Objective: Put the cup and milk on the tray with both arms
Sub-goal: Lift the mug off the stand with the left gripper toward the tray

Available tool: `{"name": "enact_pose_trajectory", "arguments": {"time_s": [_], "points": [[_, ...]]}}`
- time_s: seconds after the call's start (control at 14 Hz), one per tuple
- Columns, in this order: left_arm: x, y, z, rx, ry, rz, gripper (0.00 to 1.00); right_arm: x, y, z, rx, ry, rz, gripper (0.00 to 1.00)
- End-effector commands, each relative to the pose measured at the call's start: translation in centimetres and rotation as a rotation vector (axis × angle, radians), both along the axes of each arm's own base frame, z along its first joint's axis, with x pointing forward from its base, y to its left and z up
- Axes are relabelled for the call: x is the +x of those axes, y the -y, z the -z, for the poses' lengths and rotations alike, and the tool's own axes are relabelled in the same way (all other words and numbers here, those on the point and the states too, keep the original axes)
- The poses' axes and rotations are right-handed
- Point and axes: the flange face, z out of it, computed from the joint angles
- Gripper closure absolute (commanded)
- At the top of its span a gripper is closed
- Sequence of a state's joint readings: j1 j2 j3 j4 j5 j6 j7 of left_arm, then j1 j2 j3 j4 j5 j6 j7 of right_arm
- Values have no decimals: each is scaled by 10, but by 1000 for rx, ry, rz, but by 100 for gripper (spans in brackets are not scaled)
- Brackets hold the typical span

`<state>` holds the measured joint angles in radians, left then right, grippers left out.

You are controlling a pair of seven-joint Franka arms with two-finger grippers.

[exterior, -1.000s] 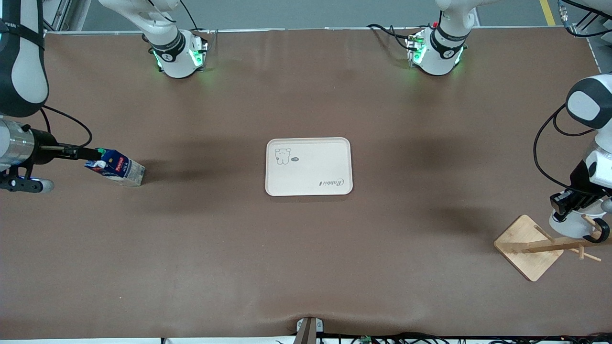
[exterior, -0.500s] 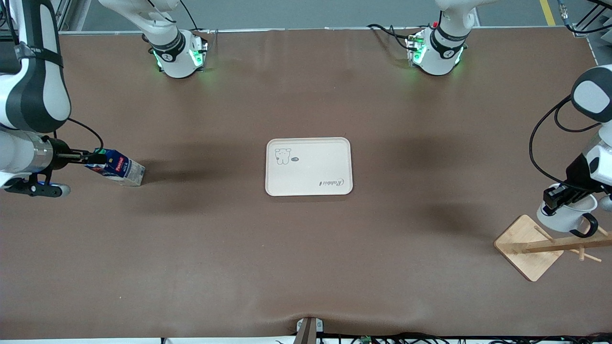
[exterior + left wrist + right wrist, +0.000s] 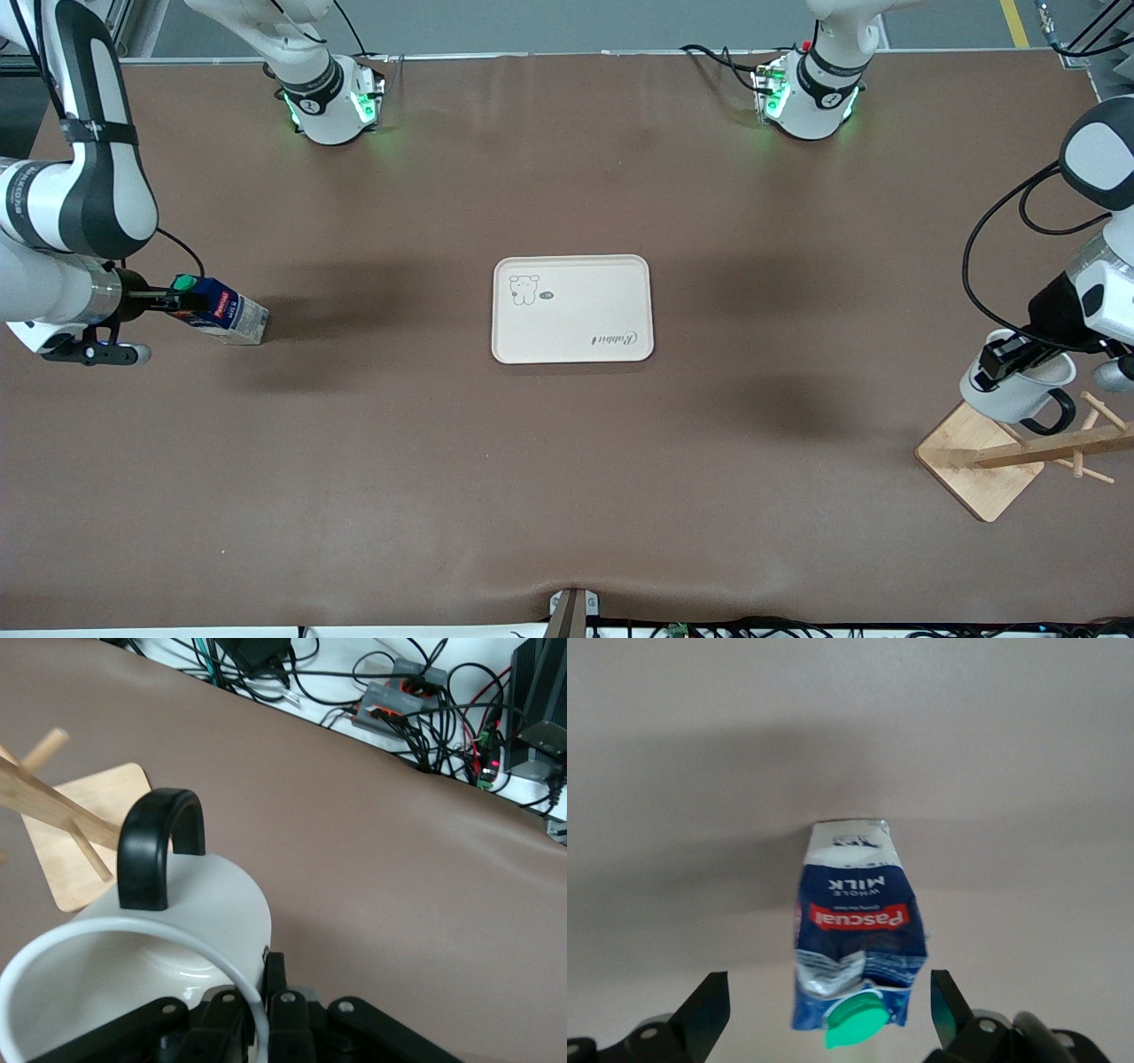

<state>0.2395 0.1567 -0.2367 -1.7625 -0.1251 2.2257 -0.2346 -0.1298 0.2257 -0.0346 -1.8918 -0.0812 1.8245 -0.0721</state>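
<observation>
The cup (image 3: 1010, 394) is gripped by the left gripper (image 3: 999, 359) above the wooden stand (image 3: 979, 456); the milk (image 3: 221, 315) is flanked by the spread right gripper (image 3: 168, 299)

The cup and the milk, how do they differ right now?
The cup is white with a black handle; the milk is a dark blue carton with a green cap. The cup hangs in the air above the wooden stand, the left gripper shut on its rim; the milk stands on the table, not gripped, between the open jaws of the right gripper. Neither is on the tray yet.
</observation>
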Motion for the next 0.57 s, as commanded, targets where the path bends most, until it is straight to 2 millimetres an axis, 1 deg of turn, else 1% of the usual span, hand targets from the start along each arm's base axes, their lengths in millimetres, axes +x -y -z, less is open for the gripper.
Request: {"name": "enact_pose_trajectory", "arguments": {"time_s": [0.0,0.07,0.14,0.21,0.29,0.36,0.5], "points": [[3,22,-3,-48,-28,-29,100,-29,9,10,-4,10,-18,0],[3,30,1,-56,-42,-29,100,-33,7,13,-6,33,-21,0],[3,42,4,-64,-60,-25,100,-40,6,22,-4,35,-22,3],[2,57,9,-77,-76,-28,100,-44,8,29,-5,53,-21,42],[2,71,18,-86,-101,-22,100,-45,13,31,-7,79,-12,74],[1,88,25,-92,-125,-14,100,-44,16,30,-4,89,-3,100],[-2,125,42,-113,-178,-43,100,-41,15,24,-4,96,1,100]]}}
